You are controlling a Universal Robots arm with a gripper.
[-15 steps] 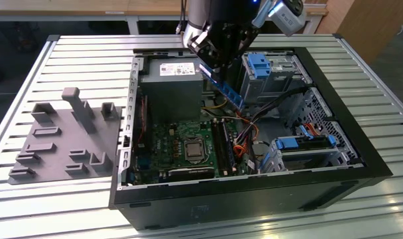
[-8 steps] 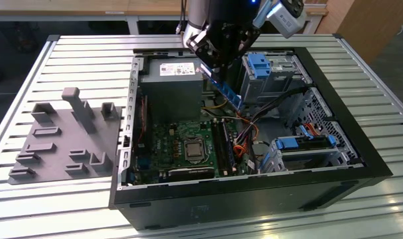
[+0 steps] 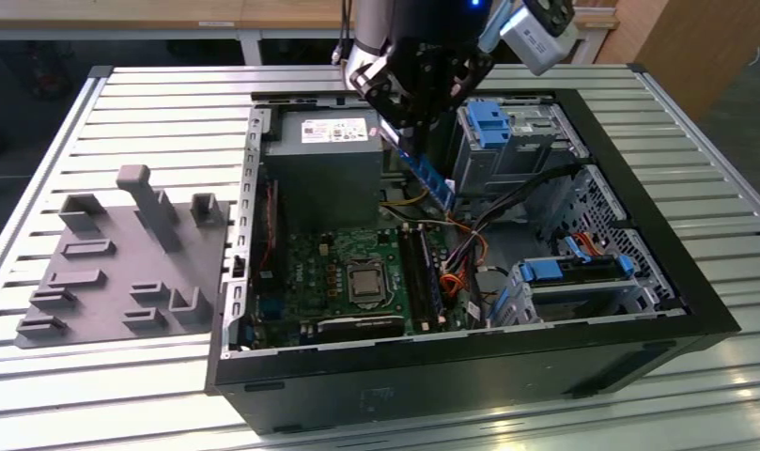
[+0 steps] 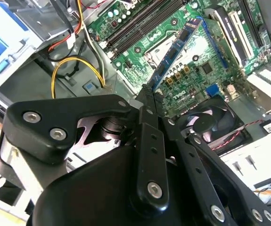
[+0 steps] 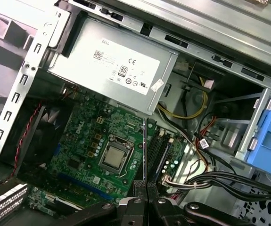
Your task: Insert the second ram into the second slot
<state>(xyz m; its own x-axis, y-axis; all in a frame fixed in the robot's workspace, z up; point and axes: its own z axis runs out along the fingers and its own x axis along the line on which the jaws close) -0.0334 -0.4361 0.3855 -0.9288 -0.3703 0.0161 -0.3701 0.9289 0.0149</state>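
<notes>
Exterior view: downward-pointing fingers [image 3: 400, 122] grip second ram [image 3: 432, 180] above motherboard [image 3: 317, 268].

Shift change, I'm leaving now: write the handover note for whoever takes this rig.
Claw: shut on one end of the second ram.
Ram: hanging tilted inside the open computer case, above the motherboard, not in any slot.
Memory slots: beside the processor socket, below the ram.
Done: ram grasped, over the board.
Left: seating it in the second slot.
</notes>
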